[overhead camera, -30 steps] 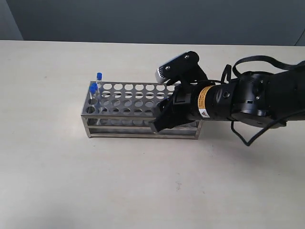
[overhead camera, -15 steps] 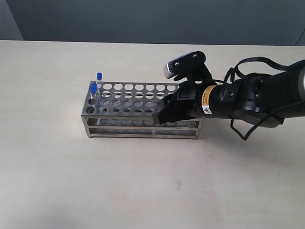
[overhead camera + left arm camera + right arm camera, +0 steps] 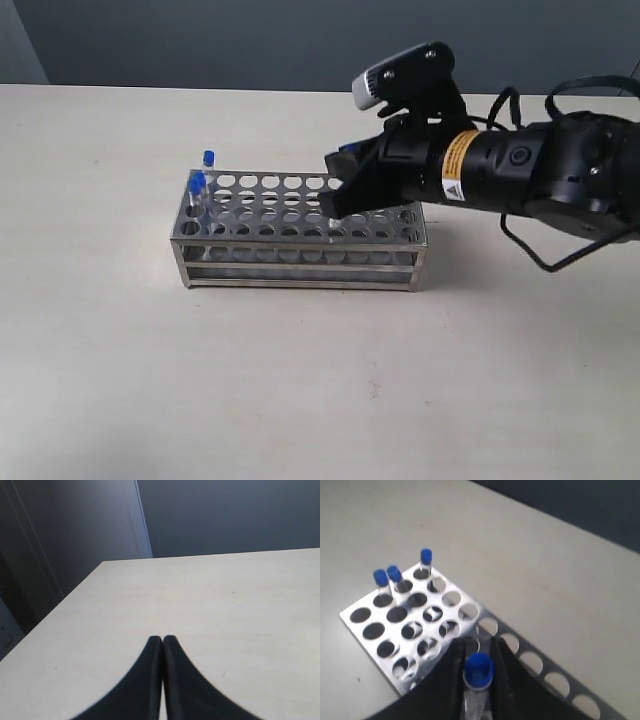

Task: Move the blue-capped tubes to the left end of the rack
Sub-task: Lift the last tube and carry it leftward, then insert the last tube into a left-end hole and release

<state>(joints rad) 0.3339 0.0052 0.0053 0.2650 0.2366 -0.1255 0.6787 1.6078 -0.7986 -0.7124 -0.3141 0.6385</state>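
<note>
Blue-capped, one tube (image 3: 478, 672) is pinched by the right gripper (image 3: 476, 652) above the rack (image 3: 300, 258); three tubes (image 3: 394, 574) stand at its left end; it is best kept upright and centred over a free hole there; the left gripper (image 3: 163, 647) is pressed together, empty.

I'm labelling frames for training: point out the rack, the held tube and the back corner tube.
rack (image 3: 280, 244): exterior view, front top edge.
held tube (image 3: 479, 670): right wrist view, blue cap.
back corner tube (image 3: 208, 159): exterior view, blue cap.
</note>
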